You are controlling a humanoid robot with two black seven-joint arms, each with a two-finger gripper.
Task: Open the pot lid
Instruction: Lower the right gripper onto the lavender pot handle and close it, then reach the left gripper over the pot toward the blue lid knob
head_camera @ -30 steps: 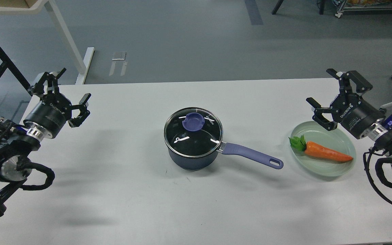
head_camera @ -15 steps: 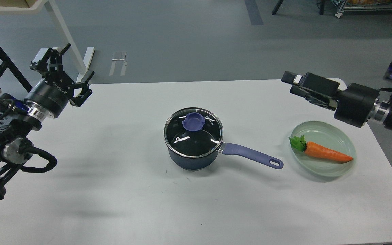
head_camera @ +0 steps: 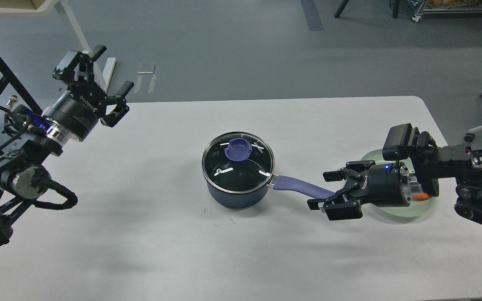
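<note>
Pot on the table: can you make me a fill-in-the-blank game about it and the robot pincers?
1. The glass lid sits ____ the pot, not lifted off.
2. The lid's knob is colored ____.
3. The right pincer is open at the far end of the pot's ____.
4. The left pincer is open and hangs ____ from the pot.

Missing words: on; purple; handle; far

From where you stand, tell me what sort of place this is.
Probably a robotics lab or test room, not a kitchen. A pot sits on a plain white table over a bare grey floor, with a wheeled cart at the back.
</note>
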